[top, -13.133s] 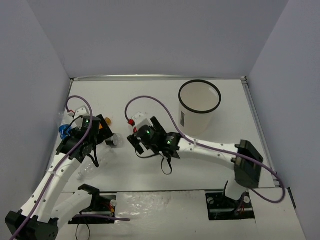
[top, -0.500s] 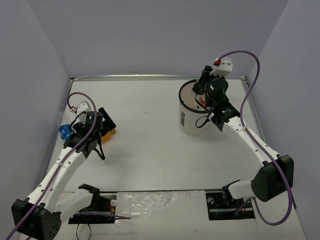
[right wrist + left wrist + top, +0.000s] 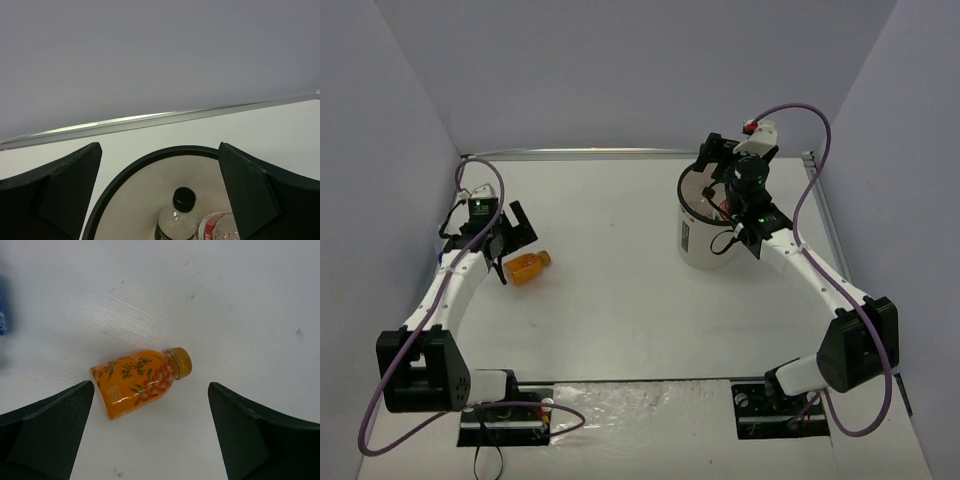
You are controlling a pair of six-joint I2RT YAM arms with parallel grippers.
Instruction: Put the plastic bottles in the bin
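Left gripper (image 3: pixel 151 387): fingers (image 3: pixel 45 435) spread wide, gripping nothing, hanging over the table (image 3: pixel 620 300). Straight below, framed between them in the wrist view but untouched: the orange bottle (image 3: pixel 139 382), flat on its side, orange cap pointing right and slightly up, free of everything on all sides. At the left edge of that view, a blurred blue shape (image 3: pixel 1 315), too cut off to tell what. Right gripper (image 3: pixel 160 146): fingers (image 3: pixel 55 185) likewise wide apart and empty, poised above the bin (image 3: pixel 125 167), looking down past its black rim. Inside, low against the white wall: a clear bottle with a black cap (image 3: pixel 177 220) and, just beside it on the right, a red-labelled bottle (image 3: pixel 217 227), both only partly in view. From above: orange bottle near the left side of the table, close to the left wall (image 3: pixel 410 130); bin standing upright toward the far right corner, well apart from the bottle, with a broad stretch of bare white surface between them. Little room between bin and right wall, more in front of it. Pale, smooth tabletop with a few faint specks, closed at the far edge by a metal strip (image 3: pixel 150 120). Beyond, plain grey-lilac walls on three sides.
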